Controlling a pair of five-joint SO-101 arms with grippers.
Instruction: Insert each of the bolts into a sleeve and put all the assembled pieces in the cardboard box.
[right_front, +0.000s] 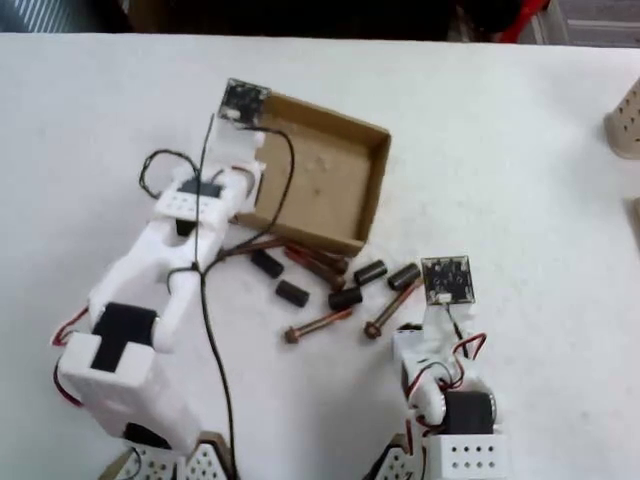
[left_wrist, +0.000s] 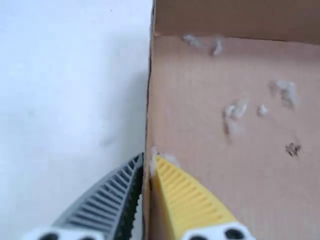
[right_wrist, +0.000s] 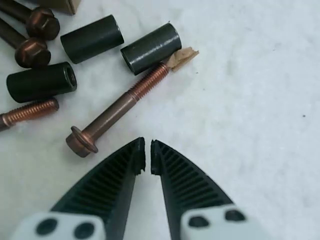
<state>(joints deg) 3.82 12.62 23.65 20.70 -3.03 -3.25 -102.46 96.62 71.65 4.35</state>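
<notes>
Pinching the cardboard box (left_wrist: 215, 150) wall at lower centre, the left gripper (left_wrist: 148, 161) seemingly steadies it; the right gripper (right_wrist: 148, 150), pressed together, hovers beside a bolt (right_wrist: 117, 110).

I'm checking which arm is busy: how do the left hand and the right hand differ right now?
The left hand has one grey and one yellow finger; the right hand has two black ones. The left hand pinches the wall of the brown cardboard box; the right hand holds nothing, tips nearly together over the white table beside a copper-coloured bolt. Both have ribbed fingers.
</notes>
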